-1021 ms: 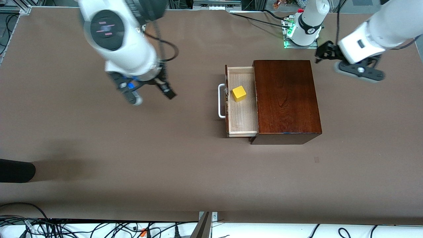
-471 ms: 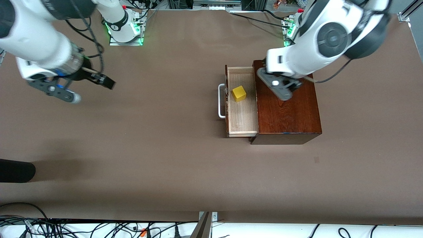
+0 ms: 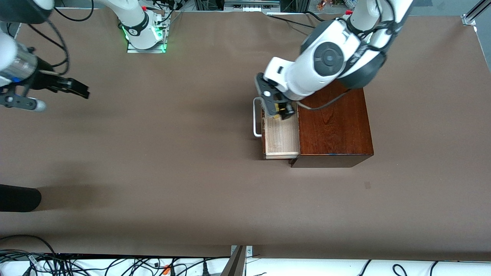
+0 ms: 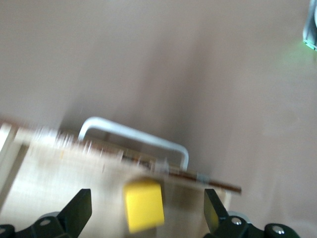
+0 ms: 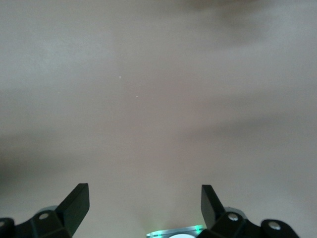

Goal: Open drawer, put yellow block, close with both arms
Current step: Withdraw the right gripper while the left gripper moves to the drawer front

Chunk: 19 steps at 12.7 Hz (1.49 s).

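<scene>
yellow block point(image 4: 143, 205) — under left gripper point(image 4: 147, 208)

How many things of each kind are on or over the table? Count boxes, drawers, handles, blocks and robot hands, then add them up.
Wooden box: 1
Drawer: 1
Handle: 1
Yellow block: 1
Robot hands: 2, the left hand over the drawer, the right hand over bare table
Total: 6

Even overhead light, soft shadows on the table point(image 3: 191, 172), motion blur in both wrist views.
</scene>
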Available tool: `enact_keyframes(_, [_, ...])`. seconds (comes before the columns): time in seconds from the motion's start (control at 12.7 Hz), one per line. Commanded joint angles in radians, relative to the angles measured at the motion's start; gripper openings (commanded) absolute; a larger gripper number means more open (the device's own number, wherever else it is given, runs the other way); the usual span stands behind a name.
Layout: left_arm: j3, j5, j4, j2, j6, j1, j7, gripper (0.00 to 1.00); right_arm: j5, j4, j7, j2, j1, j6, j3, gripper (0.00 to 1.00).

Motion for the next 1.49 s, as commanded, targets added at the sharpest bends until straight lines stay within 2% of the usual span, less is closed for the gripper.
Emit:
enact_keyframes(0.0, [-0.004, 0.139, 0.032, 0.085, 0.118, -0.088, 0.061, 1.0, -0.014, -0.019, -0.089, -0.024, -0.276, 0.016, 0.25, 1.0])
enact_keyframes(0.08, [-0.005, 0.219, 0.034, 0.125, 0.163, -0.109, 0.073, 1.0, -0.016, -0.016, -0.093, -0.022, -0.371, 0.016, 0.334, 1.0])
enact_keyframes(0.16, [-0.007, 0.279, 0.034, 0.166, 0.219, -0.122, 0.122, 1.0, -0.017, -0.009, -0.095, -0.021, -0.422, 0.013, 0.385, 1.0])
enact_keyframes(0.31, [-0.005, 0.319, 0.035, 0.228, 0.305, -0.152, 0.147, 1.0, -0.036, 0.01, -0.093, -0.019, -0.426, 0.004, 0.392, 1.0])
enact_keyframes(0.55, [-0.004, 0.425, 0.031, 0.269, 0.312, -0.169, 0.145, 1.0, -0.036, 0.017, -0.081, -0.018, -0.424, 0.004, 0.392, 1.0])
enact_keyframes(0.71, [-0.002, 0.454, 0.02, 0.273, 0.301, -0.175, 0.144, 1.0, -0.036, 0.054, -0.083, 0.008, -0.424, -0.007, 0.392, 1.0])
enact_keyframes(1.41, [0.013, 0.482, 0.037, 0.253, 0.077, -0.138, 0.142, 1.0, -0.039, 0.054, -0.093, 0.008, -0.424, -0.012, 0.395, 1.0])
